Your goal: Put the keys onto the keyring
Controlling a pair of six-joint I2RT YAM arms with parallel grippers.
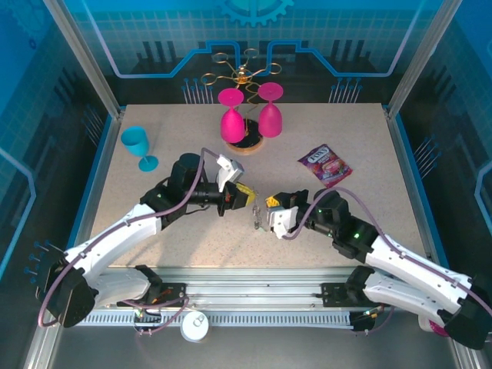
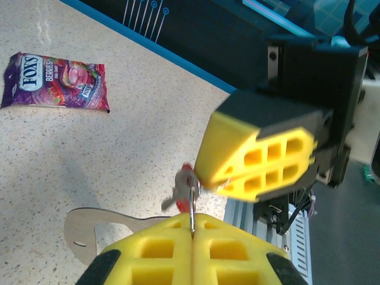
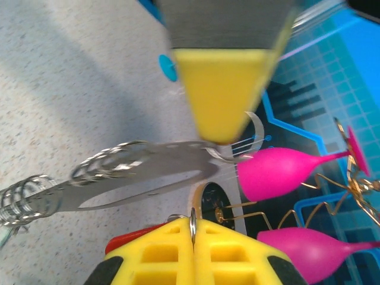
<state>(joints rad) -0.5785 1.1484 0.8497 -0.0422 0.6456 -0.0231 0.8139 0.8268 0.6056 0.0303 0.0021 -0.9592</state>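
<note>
Purple snack packet (image 1: 325,165) and pink glasses (image 1: 231,124) sit beyond the keyring (image 3: 65,199).

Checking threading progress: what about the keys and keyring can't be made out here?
Top view: keys too small, crowded between both arms' jaws.
Left wrist: red key head blurred; keyring half hidden behind yellow fingers.
Right wrist: keyring blurred; its rings cut off left.

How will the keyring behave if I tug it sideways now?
The keyring looks a thin flat loop, so probably stiff and light. Its string of small rings hangs free and will likely swing. Pinched at one end by the shut left gripper, it may pivot or slip.
</note>
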